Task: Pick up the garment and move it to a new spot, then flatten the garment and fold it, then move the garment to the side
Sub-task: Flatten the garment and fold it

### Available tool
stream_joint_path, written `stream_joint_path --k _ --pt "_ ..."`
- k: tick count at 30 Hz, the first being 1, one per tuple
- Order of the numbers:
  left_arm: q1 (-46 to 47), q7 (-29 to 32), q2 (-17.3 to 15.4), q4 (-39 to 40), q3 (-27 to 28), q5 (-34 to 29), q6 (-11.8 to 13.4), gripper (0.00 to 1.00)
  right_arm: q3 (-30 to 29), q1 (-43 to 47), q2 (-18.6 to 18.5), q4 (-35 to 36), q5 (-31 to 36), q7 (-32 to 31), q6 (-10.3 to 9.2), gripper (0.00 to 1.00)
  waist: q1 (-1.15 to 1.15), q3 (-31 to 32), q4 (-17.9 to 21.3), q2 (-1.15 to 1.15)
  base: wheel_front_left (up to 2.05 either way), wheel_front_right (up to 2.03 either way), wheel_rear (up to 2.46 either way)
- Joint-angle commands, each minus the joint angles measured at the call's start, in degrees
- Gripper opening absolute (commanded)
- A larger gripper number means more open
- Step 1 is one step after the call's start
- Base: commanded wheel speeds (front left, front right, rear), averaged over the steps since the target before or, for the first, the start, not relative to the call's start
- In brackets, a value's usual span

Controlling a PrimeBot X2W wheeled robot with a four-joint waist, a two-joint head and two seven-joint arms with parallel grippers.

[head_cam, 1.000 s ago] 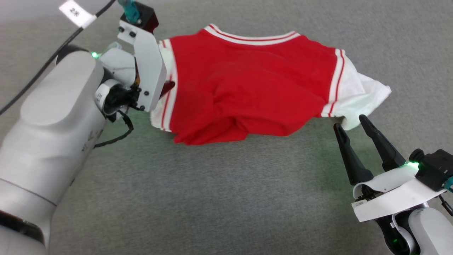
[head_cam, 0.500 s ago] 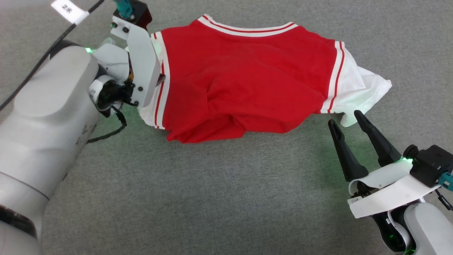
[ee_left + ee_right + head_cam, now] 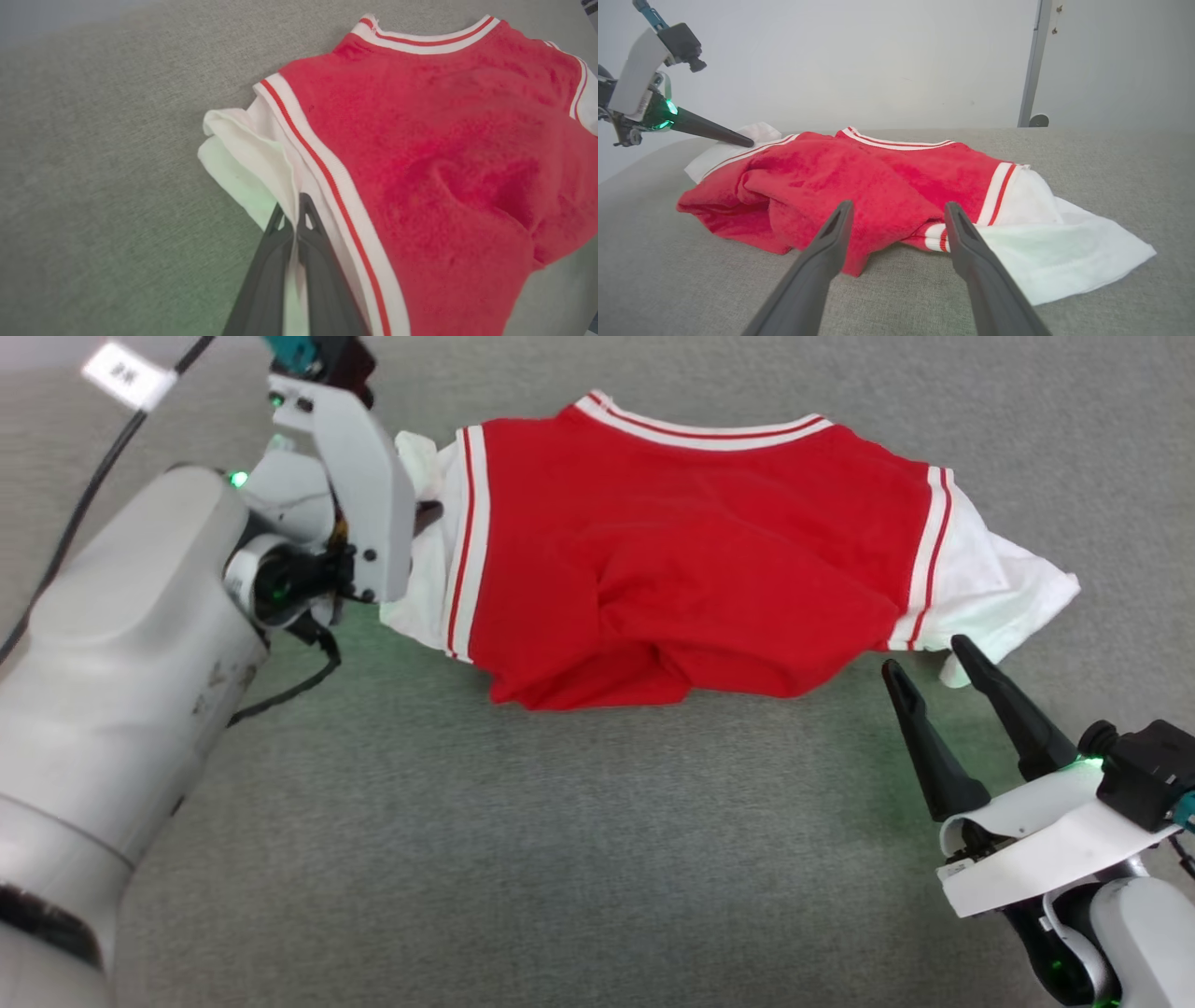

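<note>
garment: the red garment [image 3: 691, 560] is spread across the grey surface [image 3: 560, 859], between the 2 grippers. the cloth is rumpled, and the near red edge is bunched up and tucked under.
neck trim: the red and white striped neck trim [image 3: 709, 427] is seen at the far edge of the garment.
left gripper: the 2 dark fingers of the left gripper [image 3: 294, 214] are pressed tight together. a fold of white cloth is pinched between them.
left sleeve: the white left sleeve [image 3: 243, 154] is the part that is held. it is pulled up into a small ridge at the fingertips, just beside the striped band.
right gripper: the fingers of the right gripper [image 3: 922, 655] are spread wide apart, and nothing is held in them. it is kept low over the grey surface, at the near right corner of the garment.
right sleeve: the white right sleeve [image 3: 1008, 588] is laid flat on the surface. the right fingertips are seen just beside its near edge. whether it is touched cannot be told.
</note>
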State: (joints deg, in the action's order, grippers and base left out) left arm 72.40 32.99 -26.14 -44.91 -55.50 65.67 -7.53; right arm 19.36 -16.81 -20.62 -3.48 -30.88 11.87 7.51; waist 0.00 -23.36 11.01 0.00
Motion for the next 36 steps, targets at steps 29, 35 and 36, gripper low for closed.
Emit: stream_joint_path --k 29,35,36 --pt "-17.22 -14.89 -7.65 1.16 2.78 9.61 0.09 1.00 -5.46 6.00 -2.92 5.99 1.69 -8.13 -0.04 1.00 0.00 8.54 -7.56 0.00 0.00 0.00 0.00" --pt "-21.05 -23.20 -9.16 4.28 1.14 6.07 0.09 1.00 -4.46 5.41 -5.93 4.42 0.78 -11.66 -0.04 1.00 0.00 12.43 -8.39 0.00 0.00 0.00 0.00" --pt "-21.90 -25.07 -9.34 4.82 0.98 5.27 0.09 1.00 -4.05 5.01 -6.85 3.89 0.54 -12.84 -0.04 1.00 0.00 13.03 -8.68 0.00 0.00 0.00 0.00"
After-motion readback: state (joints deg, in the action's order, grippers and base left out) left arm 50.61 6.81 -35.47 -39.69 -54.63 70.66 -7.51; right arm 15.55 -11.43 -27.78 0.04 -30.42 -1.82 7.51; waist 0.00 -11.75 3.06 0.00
